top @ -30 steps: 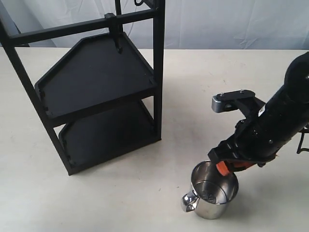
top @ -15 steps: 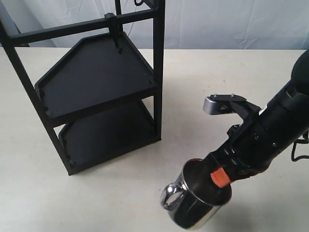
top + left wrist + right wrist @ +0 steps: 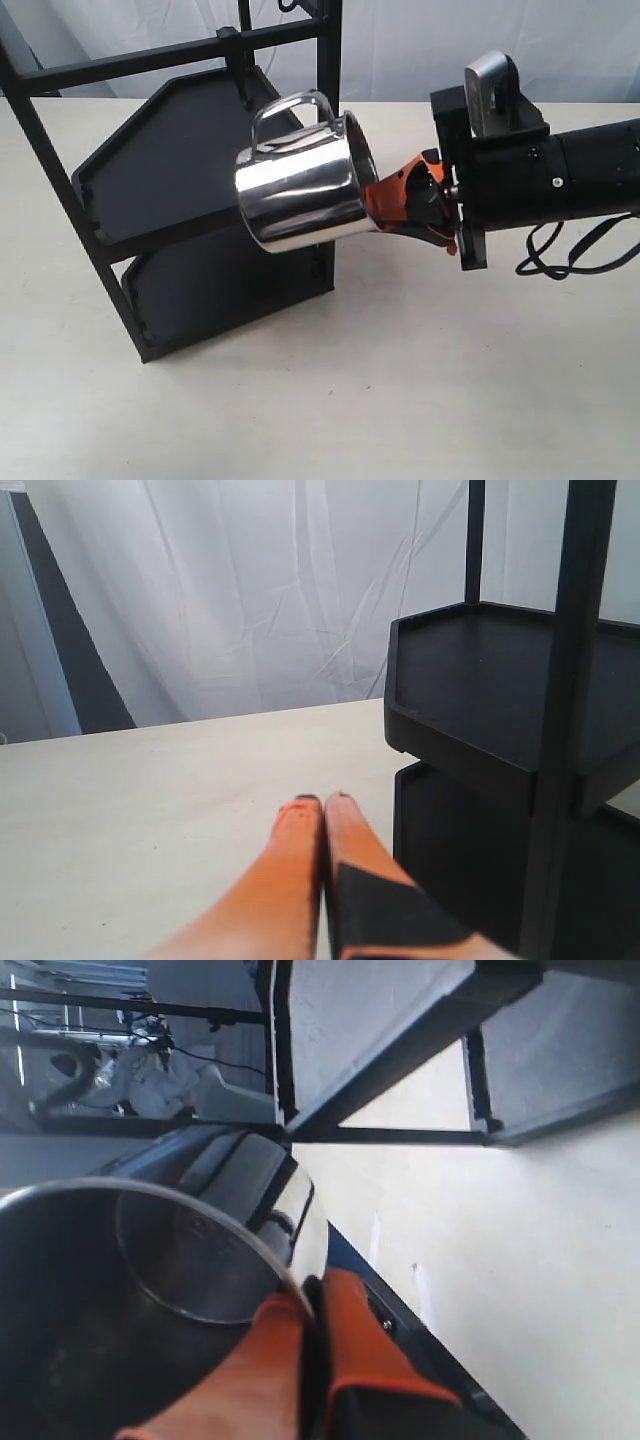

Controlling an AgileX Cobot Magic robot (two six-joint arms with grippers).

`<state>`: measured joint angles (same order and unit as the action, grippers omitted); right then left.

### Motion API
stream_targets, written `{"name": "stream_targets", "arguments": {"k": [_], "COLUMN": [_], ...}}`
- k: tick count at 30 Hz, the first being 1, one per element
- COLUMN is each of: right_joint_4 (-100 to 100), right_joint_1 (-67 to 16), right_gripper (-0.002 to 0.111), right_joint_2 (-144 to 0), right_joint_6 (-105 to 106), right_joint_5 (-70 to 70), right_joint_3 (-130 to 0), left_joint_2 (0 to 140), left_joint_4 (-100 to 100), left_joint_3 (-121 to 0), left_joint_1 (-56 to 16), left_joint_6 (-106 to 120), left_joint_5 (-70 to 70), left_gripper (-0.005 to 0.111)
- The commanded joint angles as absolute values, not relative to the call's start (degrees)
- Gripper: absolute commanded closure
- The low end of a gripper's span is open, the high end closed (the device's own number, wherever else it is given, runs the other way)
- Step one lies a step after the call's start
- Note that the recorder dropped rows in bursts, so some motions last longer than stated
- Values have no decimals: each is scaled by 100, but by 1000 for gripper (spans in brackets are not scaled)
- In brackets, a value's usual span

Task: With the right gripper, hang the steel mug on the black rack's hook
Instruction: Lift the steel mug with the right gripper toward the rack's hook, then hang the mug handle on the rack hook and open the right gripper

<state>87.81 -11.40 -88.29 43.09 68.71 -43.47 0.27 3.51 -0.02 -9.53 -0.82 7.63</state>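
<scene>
The steel mug (image 3: 300, 190) hangs in the air on its side, its handle (image 3: 290, 108) uppermost, in front of the black rack (image 3: 200, 170). My right gripper (image 3: 385, 200) is shut on the steel mug's rim, one orange finger inside and one outside (image 3: 345, 1330). The hook (image 3: 238, 70) with its clamp block hangs from the rack's upper crossbar, up and to the left of the handle and apart from it. The mug's inside fills the lower left of the right wrist view (image 3: 120, 1300). My left gripper (image 3: 322, 805) is shut on nothing, low over the table beside the rack (image 3: 500, 710).
A white curtain (image 3: 480, 50) closes off the back. The rack's front post (image 3: 328, 130) stands just behind the mug. A black cable (image 3: 570, 250) loops under my right arm. A thin curled wire hook (image 3: 288, 6) shows at the rack's top edge.
My right gripper has lifted the mug off the table, turned it onto its side with the handle up, and carried it up and left toward the rack.
</scene>
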Motion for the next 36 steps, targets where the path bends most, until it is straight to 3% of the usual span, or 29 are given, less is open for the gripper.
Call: {"name": "stream_targets", "arguments": {"k": [1,11,19,32,33,36], "right_joint_4": [9233,9329,9029,8015,8010,8010], "right_joint_1": [-1143,-1602,-1602,-1602,-1602,-1602], "right_gripper": [109,109,109,108,106,80], "right_joint_2": [-8830,-9023,-9414,-9860,-9860,-9860], "right_joint_6": [4438,4375,4068,3752,3752,3752], "right_joint_5": [6777,6155,6087,5584,5575,5539], "right_joint_3": [-4375,-4405,-5268,-5284,-5284,-5284], "left_joint_2": [0,0,0,0,0,0], "left_joint_4": [388,388,388,388,388,388], "left_joint_3": [0,0,0,0,0,0], "left_joint_1": [-980,-980,-980,-980,-980,-980], "left_joint_6": [-96,-96,-96,-96,-96,-96], "left_joint_5": [732,732,732,732,732,732], "left_gripper": [105,105,105,105,105,105]}}
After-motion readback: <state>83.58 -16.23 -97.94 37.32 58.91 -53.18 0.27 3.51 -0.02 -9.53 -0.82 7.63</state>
